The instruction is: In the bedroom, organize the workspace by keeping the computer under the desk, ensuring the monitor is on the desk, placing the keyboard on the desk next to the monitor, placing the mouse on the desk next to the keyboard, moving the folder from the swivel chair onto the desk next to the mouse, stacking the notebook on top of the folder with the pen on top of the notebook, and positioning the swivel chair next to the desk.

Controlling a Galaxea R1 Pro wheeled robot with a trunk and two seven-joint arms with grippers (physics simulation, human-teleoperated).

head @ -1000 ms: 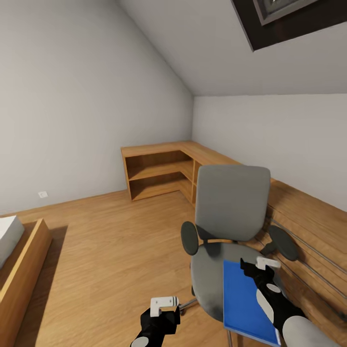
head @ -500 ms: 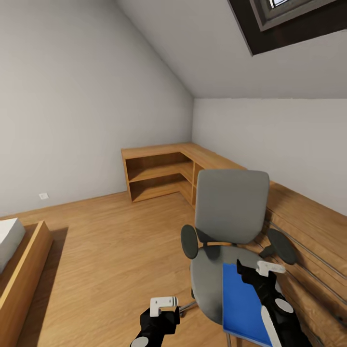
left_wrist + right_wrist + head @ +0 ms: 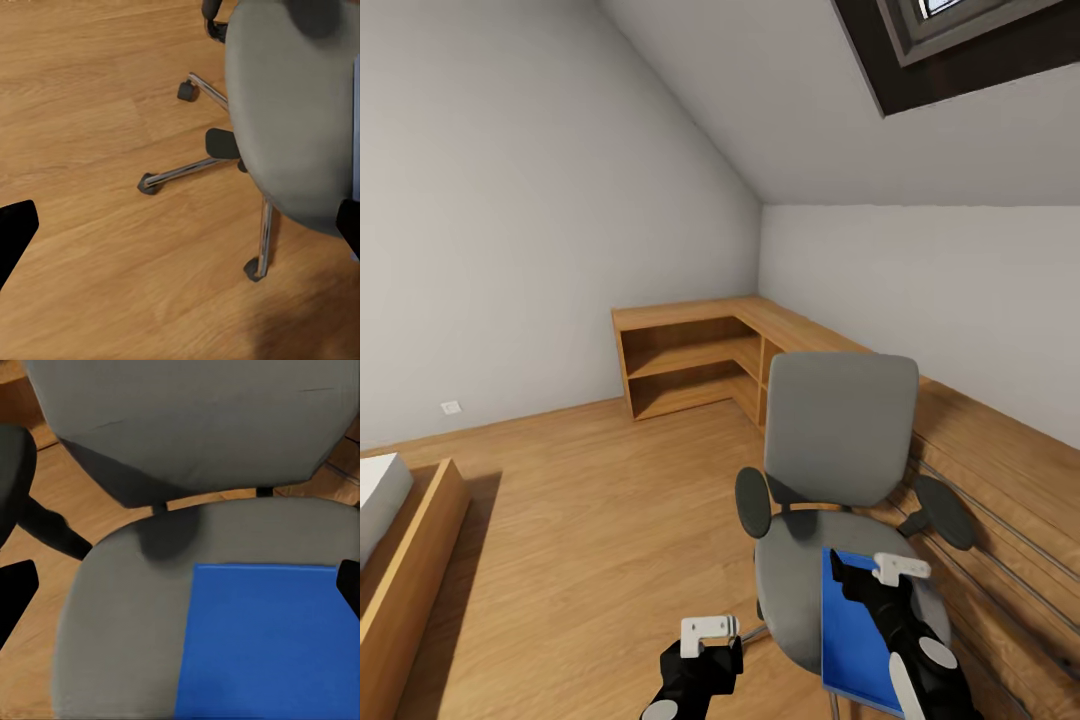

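The grey swivel chair stands ahead on the right, and the blue folder lies flat on the right half of its seat. My right gripper hovers open just above the folder's far end. In the right wrist view the folder and the seat lie below the widely spread fingers. My left gripper is open and empty, well above the floor left of the chair. Its wrist view looks down at the chair's chrome base. Desk, monitor, keyboard, mouse, notebook and pen are out of view.
A wooden corner shelf unit runs along the far walls. A wooden surface with metal rails sits right behind the chair. A wooden bed frame stands at the left. Bare wood floor lies between them.
The right gripper has slid leftward and lower, over the folder's far end. The left gripper shifted slightly. The head view tilted a little between the first two frames.
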